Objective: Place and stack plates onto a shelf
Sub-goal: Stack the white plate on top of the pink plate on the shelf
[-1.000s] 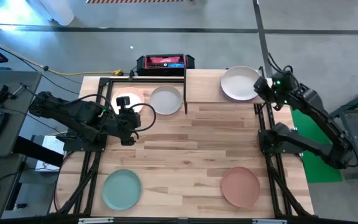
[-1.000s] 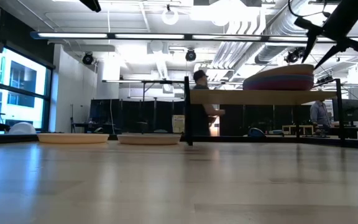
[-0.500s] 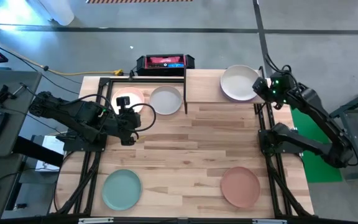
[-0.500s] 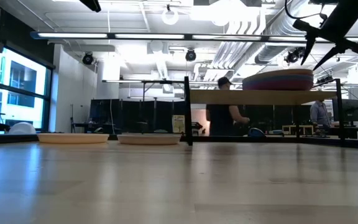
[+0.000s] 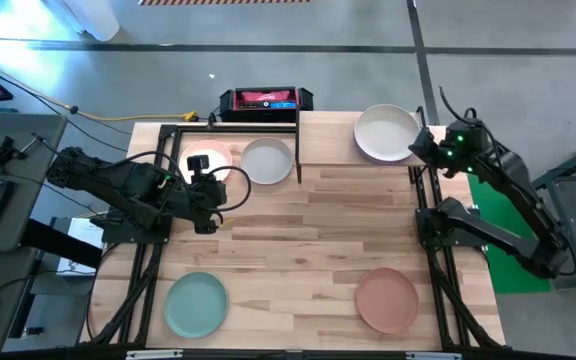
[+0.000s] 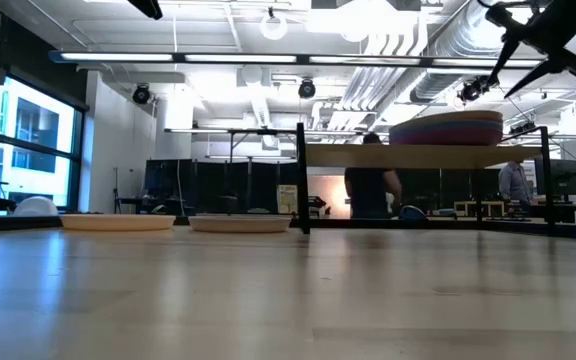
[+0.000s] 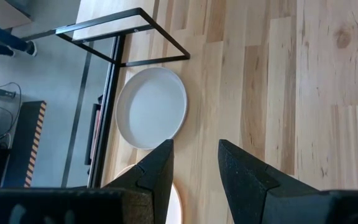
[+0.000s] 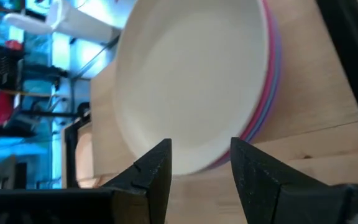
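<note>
A stack of plates (image 5: 385, 132) sits on the light-wood shelf (image 5: 338, 140) at the table's far right. Its top plate is cream (image 8: 191, 81), with magenta and purple rims (image 8: 270, 68) below. My right gripper (image 8: 201, 163) is open, just off the stack's right rim (image 5: 420, 147) and above it (image 6: 503, 85). A pale pink plate (image 5: 208, 160) and a grey-white plate (image 5: 267, 160) lie flat at the far left. A teal-green plate (image 5: 196, 305) and a tan-brown plate (image 5: 387, 299) lie near the front edge. My left gripper (image 5: 223, 192) hangs open near the grey-white plate (image 7: 151, 107).
The shelf's black metal posts (image 6: 301, 178) and frame (image 7: 135, 34) stand between the far-left plates and the shelf. The wide middle of the tabletop (image 5: 318, 230) is bare wood. A person (image 6: 370, 190) moves in the room beyond the table.
My right gripper has risen away from the stack and drawn slightly toward the table's right edge, staying open. The stack's top sits a little lower and flatter than a second ago. The left arm has kept still.
</note>
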